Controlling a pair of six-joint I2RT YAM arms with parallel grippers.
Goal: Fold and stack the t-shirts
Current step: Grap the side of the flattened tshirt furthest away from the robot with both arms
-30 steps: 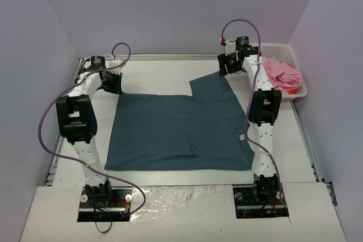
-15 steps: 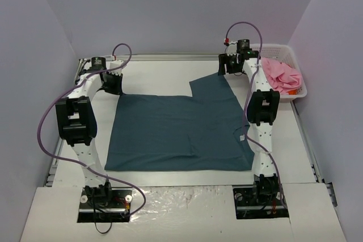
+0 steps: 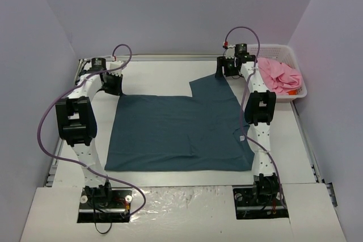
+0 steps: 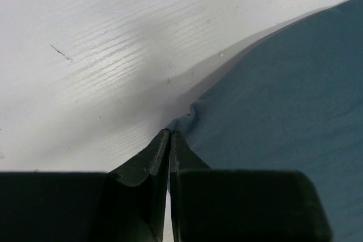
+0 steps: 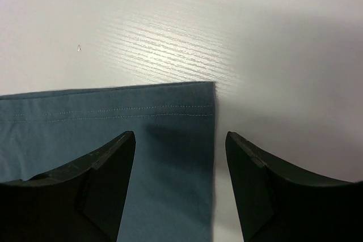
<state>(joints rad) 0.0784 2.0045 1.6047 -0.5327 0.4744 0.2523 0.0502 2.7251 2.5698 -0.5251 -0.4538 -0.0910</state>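
While the left arm has kept its place over the last second, the right arm has come down a little toward the sleeve corner and its jaws have spread a touch wider. The right gripper (image 3: 220, 74) now stands released, its two fingers straddling the far corner of the sleeve (image 5: 142, 111) without touching it, and the hem lies flat on the white table top (image 3: 164, 72). The left gripper (image 4: 169, 132) is clenched, and from its wrist view it looks to be pinching the far-left corner of the large dark teal-blue cloth t-shirt (image 3: 176, 131), where the cloth puckers at the fingertips. That shirt is spread flat in the middle of the table and has not shifted, with one sleeve poking out toward the far right. The pink cloth t-shirt (image 3: 281, 75) is bunched in the white plastic lattice basket (image 3: 296, 59) at the far right, untouched. My guess is that the right hand is either lining up on that sleeve corner or has just let it go. Either way no fold has been made yet, so the task is near its start.
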